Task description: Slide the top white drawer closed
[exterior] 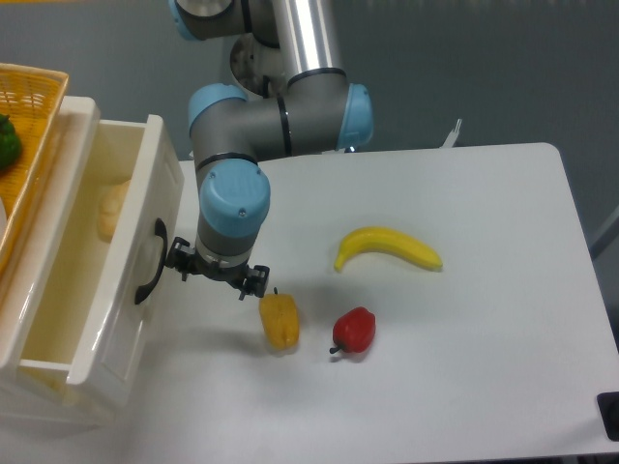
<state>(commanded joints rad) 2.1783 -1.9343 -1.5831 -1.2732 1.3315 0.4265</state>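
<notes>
White top drawer sits just left of the gripper, whose fingers are wide open.

No text, label, brand, number or sign can be read anywhere on the things in the camera view.

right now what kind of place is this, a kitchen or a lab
Most likely a robot lab bench, not a kitchen. A grey-and-blue robot arm stands at a plain white table against a bare grey wall, pushing a glossy cream-white plastic drawer, with plastic-looking fruit laid out like a yellow banana.
</notes>
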